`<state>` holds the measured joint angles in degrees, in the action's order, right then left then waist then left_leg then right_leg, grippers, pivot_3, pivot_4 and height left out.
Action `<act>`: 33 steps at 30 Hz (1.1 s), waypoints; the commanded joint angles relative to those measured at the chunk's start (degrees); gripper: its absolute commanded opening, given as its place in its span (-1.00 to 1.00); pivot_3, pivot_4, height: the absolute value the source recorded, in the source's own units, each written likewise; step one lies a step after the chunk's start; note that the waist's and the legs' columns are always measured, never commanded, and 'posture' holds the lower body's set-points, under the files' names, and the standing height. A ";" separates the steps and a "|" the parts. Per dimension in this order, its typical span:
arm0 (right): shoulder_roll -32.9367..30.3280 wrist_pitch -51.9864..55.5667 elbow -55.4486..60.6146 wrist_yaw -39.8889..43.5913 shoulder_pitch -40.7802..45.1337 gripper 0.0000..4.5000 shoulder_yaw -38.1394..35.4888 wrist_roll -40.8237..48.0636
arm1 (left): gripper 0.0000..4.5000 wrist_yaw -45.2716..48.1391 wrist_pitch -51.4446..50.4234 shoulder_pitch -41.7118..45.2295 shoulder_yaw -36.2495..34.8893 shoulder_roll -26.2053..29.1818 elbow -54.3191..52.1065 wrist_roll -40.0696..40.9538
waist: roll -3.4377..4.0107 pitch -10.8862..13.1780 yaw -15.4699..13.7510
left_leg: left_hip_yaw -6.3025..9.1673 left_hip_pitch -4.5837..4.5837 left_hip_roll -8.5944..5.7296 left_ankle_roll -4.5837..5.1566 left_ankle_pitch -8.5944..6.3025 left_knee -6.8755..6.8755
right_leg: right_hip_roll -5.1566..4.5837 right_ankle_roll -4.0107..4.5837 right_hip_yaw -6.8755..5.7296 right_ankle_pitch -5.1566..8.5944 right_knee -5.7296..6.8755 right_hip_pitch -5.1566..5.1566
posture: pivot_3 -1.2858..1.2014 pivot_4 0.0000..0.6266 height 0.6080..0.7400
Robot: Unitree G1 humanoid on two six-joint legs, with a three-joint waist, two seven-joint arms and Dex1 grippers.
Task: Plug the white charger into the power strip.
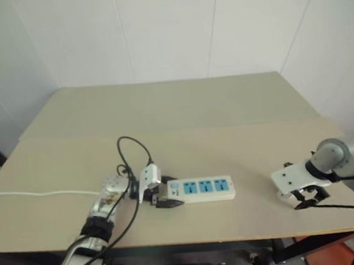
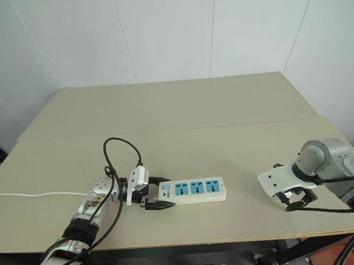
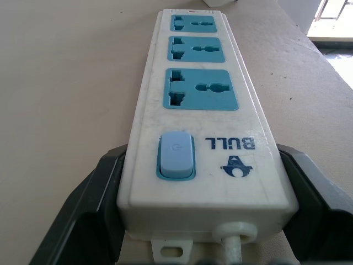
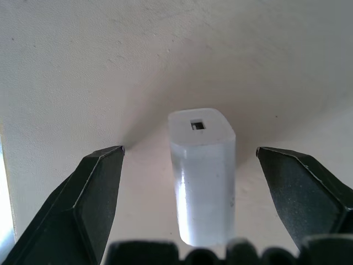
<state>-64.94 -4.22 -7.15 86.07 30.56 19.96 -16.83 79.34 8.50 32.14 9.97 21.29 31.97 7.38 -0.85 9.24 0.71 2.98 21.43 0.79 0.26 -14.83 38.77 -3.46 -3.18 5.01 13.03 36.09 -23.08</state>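
Since your right hand (image 4: pixel 190 160) is hanging wide open around the white charger (image 4: pixel 202 176) on the tabletop (image 1: pixel 163 109), you're not yet touching its slick, light flat sides; left hand (image 2: pixel 150 199) is clamping the power strip (image 2: pixel 191 191).

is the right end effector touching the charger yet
Apart. The right wrist view shows the charger between the open fingers, table visible on both sides.

Beige table (image 2: pixel 181 107); power strip (image 2: pixel 191 191) with 3 blue sockets lies near its front edge; white charger (image 4: pixel 202 174) stands well apart.
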 commanded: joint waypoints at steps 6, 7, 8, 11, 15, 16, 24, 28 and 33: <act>1.20 -0.95 0.40 1.56 1.07 1.00 0.82 -0.88 | 0.47 -0.64 -0.74 -1.41 2.50 0.08 0.67 -1.66 | 0.00 0.00 0.00 | 0.00 -0.02 0.00 0.00 0.00 0.00 | 0.00 0.00 0.00 0.00 0.00 0.02 | 0.03 -0.52 1.00; 1.30 -0.92 0.34 1.59 1.18 1.00 0.89 -0.98 | 0.47 -0.64 -0.73 -1.42 2.49 0.12 0.68 -1.66 | 0.00 0.00 0.00 | 0.01 -0.02 0.00 0.00 0.00 0.00 | 0.00 0.00 -0.01 0.00 0.01 0.02 | 0.03 -0.52 1.00; 1.42 -0.82 0.37 1.65 1.27 1.00 0.99 -1.05 | 0.47 -0.66 -0.75 -1.46 2.47 0.15 0.67 -1.66 | 0.00 0.00 0.00 | 0.01 -0.03 0.00 0.00 0.00 0.00 | 0.00 0.00 -0.01 0.00 0.01 0.02 | 0.03 -0.52 1.00; 1.88 -0.54 0.62 2.48 1.32 0.83 1.42 -0.82 | 0.47 -0.73 -0.71 -1.63 2.51 0.21 0.59 -1.72 | 0.00 0.00 0.00 | 0.01 -0.03 0.00 0.00 0.00 0.00 | 0.00 0.00 -0.01 0.00 0.00 0.03 | 0.03 -0.52 1.00; 2.44 0.72 1.74 3.47 0.97 0.32 1.32 0.36 | 0.47 -0.67 -0.88 -1.85 2.58 0.18 0.17 -1.58 | -0.04 -0.02 0.17 | 0.01 -0.10 0.00 0.00 0.00 0.00 | 0.00 0.00 -0.01 0.00 0.00 0.10 | 0.03 -0.52 1.00; 2.55 1.03 1.90 3.61 0.95 0.16 1.28 0.53 | 0.47 -0.63 -0.92 -1.88 2.61 0.21 0.09 -1.54 | -0.04 -0.03 0.24 | 0.00 -0.14 0.01 0.00 0.00 0.00 | 0.01 0.00 -0.01 0.00 0.00 0.13 | 0.03 -0.52 1.00; 3.69 1.85 1.99 2.82 1.25 -0.49 1.50 -0.32 | 0.47 -0.62 -0.88 -1.41 2.53 1.05 0.20 -1.69 | -0.15 -0.09 0.40 | 0.03 -0.37 0.04 0.00 0.00 -0.02 | 0.03 0.00 -0.04 0.02 -0.04 0.39 | 0.03 -0.52 1.00; 4.92 5.42 3.04 1.05 1.99 -0.49 -0.91 1.25 | 0.47 -0.54 -1.06 -1.12 2.64 1.00 0.15 -1.68 | -0.16 -0.09 0.42 | 0.05 -0.37 0.04 0.00 0.00 -0.02 | 0.04 0.01 -0.05 0.02 -0.03 0.39 | 0.03 -0.52 1.00; 9.73 15.51 6.06 -2.81 4.87 -0.49 -4.18 3.26 | 0.47 0.07 -1.37 -0.74 2.99 0.89 -0.04 -1.61 | -0.15 -0.09 0.42 | 0.06 -0.33 0.03 0.00 0.00 -0.04 | 0.04 0.02 -0.05 0.02 -0.01 0.33 | 0.03 -0.52 1.00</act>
<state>-55.62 7.68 -3.47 84.23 33.45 19.07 -15.72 78.93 7.66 31.93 10.39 22.05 31.43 7.42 -1.00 9.15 1.12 3.05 21.13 0.82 0.25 -14.84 38.73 -3.43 -3.16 4.97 13.05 36.08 -22.80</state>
